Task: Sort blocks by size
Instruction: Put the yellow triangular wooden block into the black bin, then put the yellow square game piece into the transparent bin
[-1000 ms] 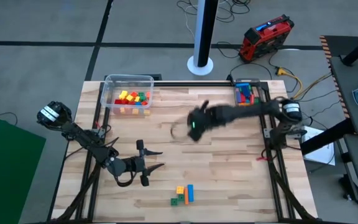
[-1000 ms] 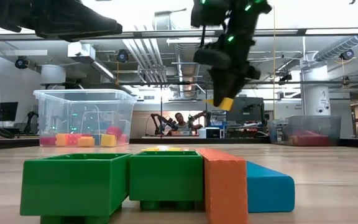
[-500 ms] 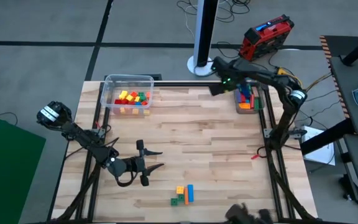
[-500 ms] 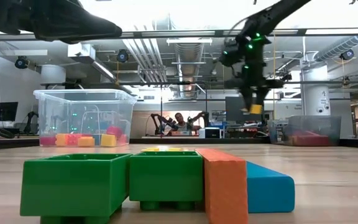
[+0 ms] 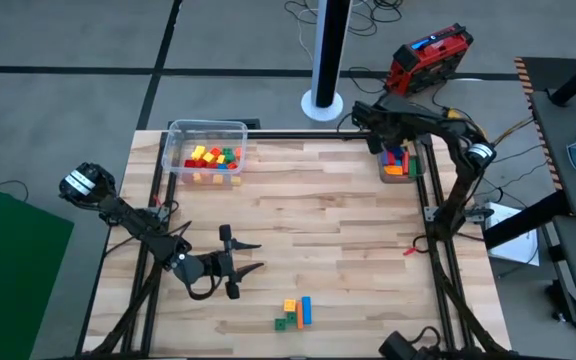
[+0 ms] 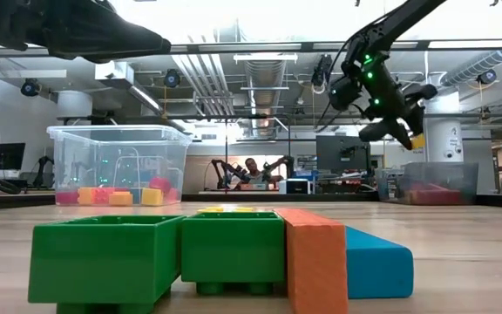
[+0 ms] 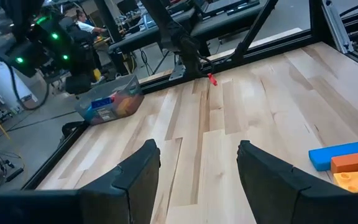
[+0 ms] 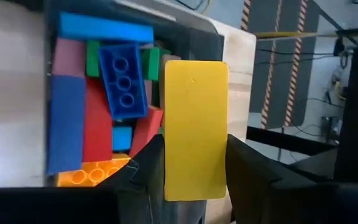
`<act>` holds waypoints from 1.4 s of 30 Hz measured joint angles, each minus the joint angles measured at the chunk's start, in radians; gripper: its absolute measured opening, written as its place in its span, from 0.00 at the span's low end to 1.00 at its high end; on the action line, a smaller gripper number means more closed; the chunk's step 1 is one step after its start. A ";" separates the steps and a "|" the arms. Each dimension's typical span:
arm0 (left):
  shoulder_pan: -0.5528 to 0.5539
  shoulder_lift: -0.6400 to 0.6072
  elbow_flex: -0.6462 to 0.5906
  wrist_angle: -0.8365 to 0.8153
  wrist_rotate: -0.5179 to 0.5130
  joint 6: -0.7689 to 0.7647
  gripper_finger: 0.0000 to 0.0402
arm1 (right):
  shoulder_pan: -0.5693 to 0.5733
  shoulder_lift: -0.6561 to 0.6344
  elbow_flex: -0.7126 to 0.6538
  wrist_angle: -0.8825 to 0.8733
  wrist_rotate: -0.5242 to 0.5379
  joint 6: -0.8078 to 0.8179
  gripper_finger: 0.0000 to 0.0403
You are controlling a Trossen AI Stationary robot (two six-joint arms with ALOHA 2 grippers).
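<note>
My right gripper [image 5: 386, 138] hangs over the small tub [image 5: 408, 172] of long blocks at the table's far right corner, shut on a yellow bar [image 8: 194, 124]. That tub holds blue, red, green and orange bars [image 8: 123, 87]. Near the front edge lies a cluster of green, orange and blue blocks [image 5: 293, 312], all resting on the table. My left gripper [image 5: 243, 255] stands open near the table's near left, with nothing between its fingers [image 7: 135, 180]. My right gripper pinches the yellow bar between its two fingers [image 8: 146, 168], one on each long side [image 8: 169, 174], toward one end of the bar. The fingers come from above, pointing down. The bar hangs lifted clear above the tub of long blocks.
A clear tub [image 5: 206, 158] with small red, yellow and green cubes stands at the far left corner. The wide middle of the wooden table [image 5: 328, 230] lies bare. Off the table, a red case [image 5: 428, 60] and a white pole base [image 5: 323, 100] sit on the floor.
My right gripper has swung from over the table's middle toward the far right corner, carrying the yellow bar, and now hangs over the tub of long blocks. The bar has stayed between its fingers.
</note>
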 joint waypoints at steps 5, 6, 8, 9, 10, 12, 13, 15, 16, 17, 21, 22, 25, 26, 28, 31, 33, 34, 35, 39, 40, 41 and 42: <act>0.000 0.000 0.000 0.000 0.000 -0.010 0.48 | 0.002 0.001 -0.068 0.039 0.014 -0.023 0.43; 0.000 0.000 0.000 0.001 0.000 -0.011 0.48 | 0.002 0.001 -0.076 0.037 0.015 -0.026 0.47; 0.000 0.000 0.000 0.001 0.000 -0.011 0.48 | 0.005 -0.001 -0.085 0.037 0.015 -0.027 0.55; 0.000 0.000 0.000 0.001 0.000 -0.011 0.48 | 0.010 -0.005 -0.085 0.034 0.015 -0.025 0.58; 0.000 0.000 0.000 0.001 0.000 -0.011 0.48 | 0.015 -0.011 -0.085 0.036 0.015 -0.024 0.61; 0.000 0.000 0.000 0.001 0.000 -0.011 0.48 | 0.037 -0.033 -0.078 0.034 0.014 -0.021 0.65; 0.000 0.000 0.000 0.001 0.000 -0.011 0.48 | 0.058 -0.047 -0.074 0.037 0.008 -0.016 0.67; 0.000 0.000 0.000 0.001 0.000 -0.011 0.48 | 0.122 -0.083 -0.072 0.042 -0.008 -0.008 0.68; 0.000 0.000 0.000 0.001 0.000 -0.011 0.48 | 0.162 -0.103 -0.072 0.043 -0.008 -0.007 0.69; 0.000 0.000 0.001 0.001 0.000 -0.011 0.48 | 0.210 -0.123 -0.074 0.050 -0.005 -0.001 0.69; 0.000 0.000 0.009 0.004 0.000 -0.039 0.48 | 0.425 -0.212 -0.107 0.099 -0.002 0.038 0.66; -0.001 0.000 0.010 0.004 0.000 -0.052 0.48 | 0.489 -0.231 -0.120 0.122 -0.002 0.057 0.64; -0.006 0.000 0.019 -0.012 0.012 -0.106 0.48 | 0.695 -0.281 -0.177 0.222 -0.009 0.100 0.61; -0.010 0.000 0.021 -0.019 0.026 -0.124 0.48 | 0.769 -0.295 -0.201 0.265 -0.010 0.119 0.59; -0.021 0.000 0.023 -0.023 0.069 -0.156 0.48 | 0.914 -0.310 -0.251 0.375 -0.011 0.156 0.57; -0.038 0.000 0.029 -0.025 0.155 -0.228 0.48 | 1.117 -0.316 -0.333 0.583 -0.010 0.184 0.53; -0.049 0.003 0.037 -0.034 0.232 -0.281 0.48 | 1.231 -0.306 -0.384 0.751 -0.006 0.179 0.51; -0.054 0.007 0.046 -0.042 0.267 -0.306 0.48 | 1.280 -0.300 -0.405 0.831 -0.004 0.160 0.50; -0.059 0.015 0.057 -0.049 0.290 -0.331 0.48 | 1.321 -0.288 -0.424 0.909 -0.003 0.139 0.49; -0.083 0.066 0.124 -0.111 0.298 -0.404 0.48 | 1.445 -0.225 -0.471 1.183 0.046 0.017 0.44; -0.088 0.083 0.146 -0.136 0.299 -0.415 0.48 | 1.464 -0.203 -0.476 1.240 0.064 -0.018 0.43; -0.092 0.104 0.171 -0.167 0.297 -0.422 0.48 | 1.478 -0.178 -0.478 1.289 0.077 -0.062 0.41; -0.093 0.129 0.204 -0.194 0.296 -0.425 0.48 | 1.486 -0.154 -0.478 1.329 0.080 -0.107 0.39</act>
